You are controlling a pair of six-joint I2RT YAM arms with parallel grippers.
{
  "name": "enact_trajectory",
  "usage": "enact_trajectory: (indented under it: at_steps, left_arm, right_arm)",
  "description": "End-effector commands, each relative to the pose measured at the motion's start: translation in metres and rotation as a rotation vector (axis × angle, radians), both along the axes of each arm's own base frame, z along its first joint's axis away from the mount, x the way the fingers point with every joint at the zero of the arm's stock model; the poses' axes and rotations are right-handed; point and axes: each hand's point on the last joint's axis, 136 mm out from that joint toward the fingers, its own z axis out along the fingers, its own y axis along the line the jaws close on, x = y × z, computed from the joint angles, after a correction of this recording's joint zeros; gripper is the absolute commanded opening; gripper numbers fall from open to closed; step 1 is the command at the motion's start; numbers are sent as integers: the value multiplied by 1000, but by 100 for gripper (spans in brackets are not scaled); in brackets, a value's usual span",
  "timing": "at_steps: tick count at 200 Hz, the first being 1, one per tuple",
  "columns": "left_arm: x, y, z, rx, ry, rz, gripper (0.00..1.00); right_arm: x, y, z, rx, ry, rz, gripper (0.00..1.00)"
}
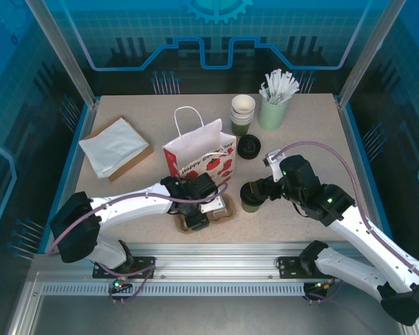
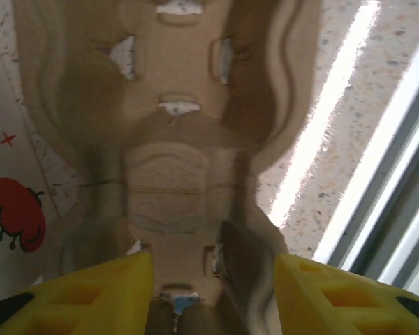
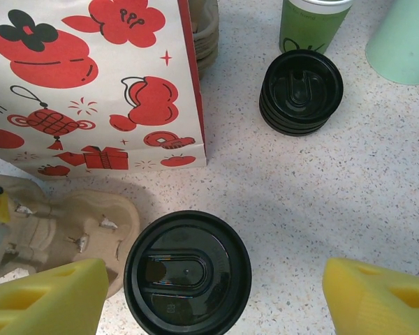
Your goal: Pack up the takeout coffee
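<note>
The takeout coffee [image 1: 251, 197], a dark green cup under a black lid [image 3: 187, 272], stands upright on the table right of the pulp cup carrier [image 1: 225, 209]. My right gripper [image 1: 258, 188] hovers over it, open wide. In the right wrist view the lid sits between the yellow fingers [image 3: 45, 300], closer to the left one, with neither touching it. My left gripper [image 1: 202, 204] is low over the carrier [image 2: 167, 188], jaws apart astride one of its raised walls. The white paper bag with red prints [image 1: 199, 152] stands upright just behind the carrier.
A stack of black lids [image 1: 249, 146] lies behind the coffee. Nested lidless cups [image 1: 242, 114] and a pale green cup of white sticks [image 1: 274, 108] stand at the back. A white sheet on a brown board [image 1: 115, 146] lies at the left. The table's metal front edge [image 2: 398, 181] runs close beside the carrier.
</note>
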Motion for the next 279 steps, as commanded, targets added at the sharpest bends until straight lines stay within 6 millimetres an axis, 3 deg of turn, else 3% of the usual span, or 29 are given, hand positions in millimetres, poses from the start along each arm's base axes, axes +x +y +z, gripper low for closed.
enact_trajectory:
  at_steps: [1,84,279]
  left_arm:
    - [17,-6,6,-13,-23,60,49]
    - [32,-13,-3,-6,13,99,50]
    - [27,-14,-15,35,67,62,45]
  right_arm:
    - [1,-1,-2,6,3,-5,82]
    - [1,-1,-2,6,9,-5,82]
    - [2,-1,-7,-1,22,-5,82]
